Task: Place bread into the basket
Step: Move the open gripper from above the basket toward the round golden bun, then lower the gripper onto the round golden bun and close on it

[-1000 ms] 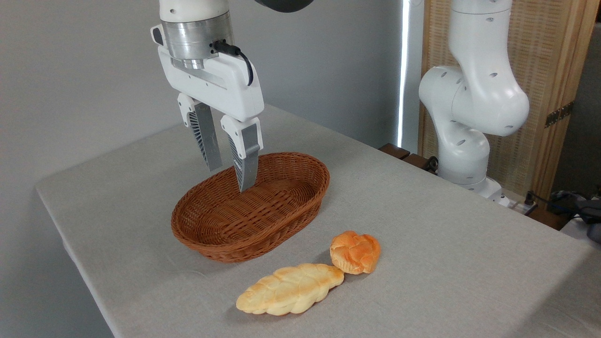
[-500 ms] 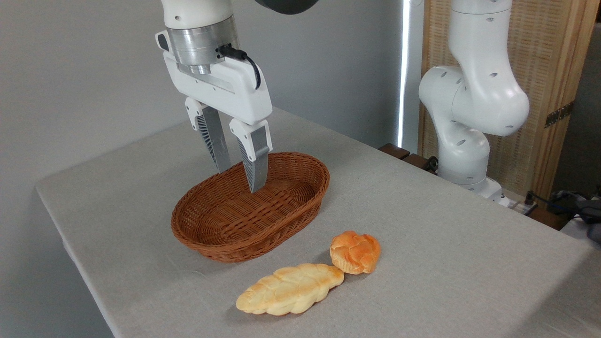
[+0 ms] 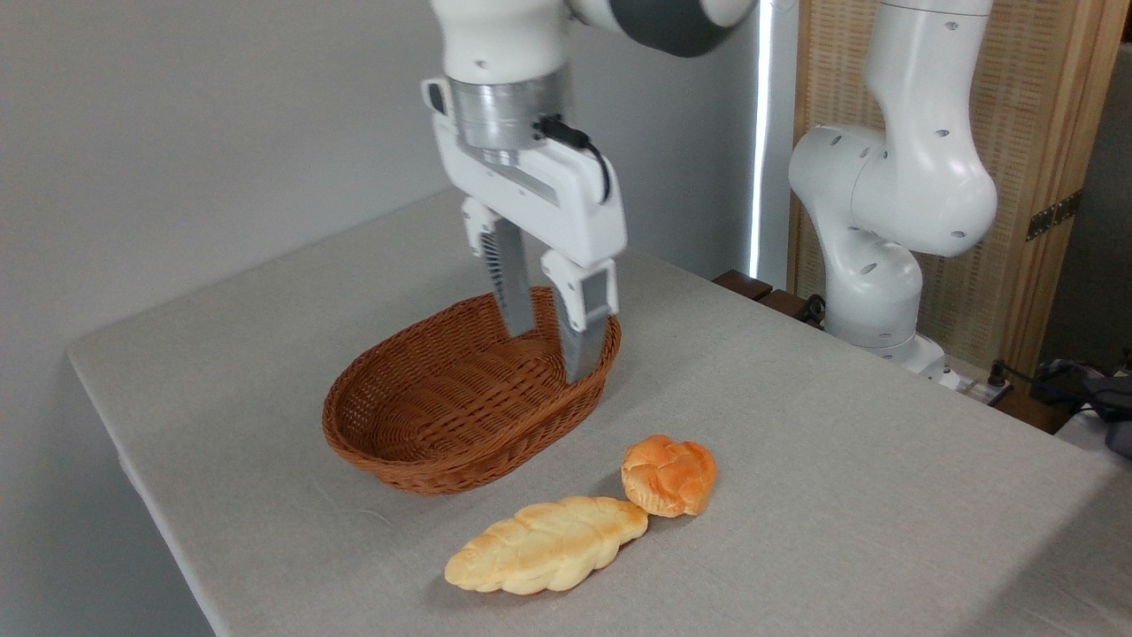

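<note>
Reaching step: the claw (image 3: 548, 354) hangs empty, fully parted, over the basket (image 3: 416, 433); next it must cross to the bun (image 3: 669, 474) on the desk (image 3: 840, 495), descend

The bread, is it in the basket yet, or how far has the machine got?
Not yet. Nothing looks done: the basket is empty, and the round orange bread sits on the table, touching the tip of a longer pale loaf. In hand: nothing; the end effector hangs open and empty above the basket's far end. Left: reaching the bun, gripping it, and carrying it into the basket.
</note>
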{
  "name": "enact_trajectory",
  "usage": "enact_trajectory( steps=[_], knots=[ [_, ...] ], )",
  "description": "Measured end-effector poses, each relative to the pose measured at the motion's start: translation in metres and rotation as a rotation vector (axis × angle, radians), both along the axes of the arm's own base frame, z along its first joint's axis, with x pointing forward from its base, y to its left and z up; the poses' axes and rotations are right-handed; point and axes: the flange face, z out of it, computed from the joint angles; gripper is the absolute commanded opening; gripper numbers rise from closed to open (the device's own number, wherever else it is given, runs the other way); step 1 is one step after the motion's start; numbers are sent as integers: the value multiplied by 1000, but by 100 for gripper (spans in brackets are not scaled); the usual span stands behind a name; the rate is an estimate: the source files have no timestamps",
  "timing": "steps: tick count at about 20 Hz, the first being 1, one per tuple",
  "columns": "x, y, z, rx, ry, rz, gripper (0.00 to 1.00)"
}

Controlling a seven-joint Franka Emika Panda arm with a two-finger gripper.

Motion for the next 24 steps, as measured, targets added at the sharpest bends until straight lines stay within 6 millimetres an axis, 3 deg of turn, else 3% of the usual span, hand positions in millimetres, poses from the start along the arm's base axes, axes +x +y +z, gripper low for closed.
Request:
enact_trajectory(
  steps=[3, 8, 13, 24],
  knots=[
    [-13, 30, -13, -21, 13, -35, 100],
    [-33, 58, -50, -43, -41, -58, 100],
    [-48, 69, -80, -5, -65, -123, 100],
    [-60, 68, -113, 52, 9, -230, 100]
  ],
)
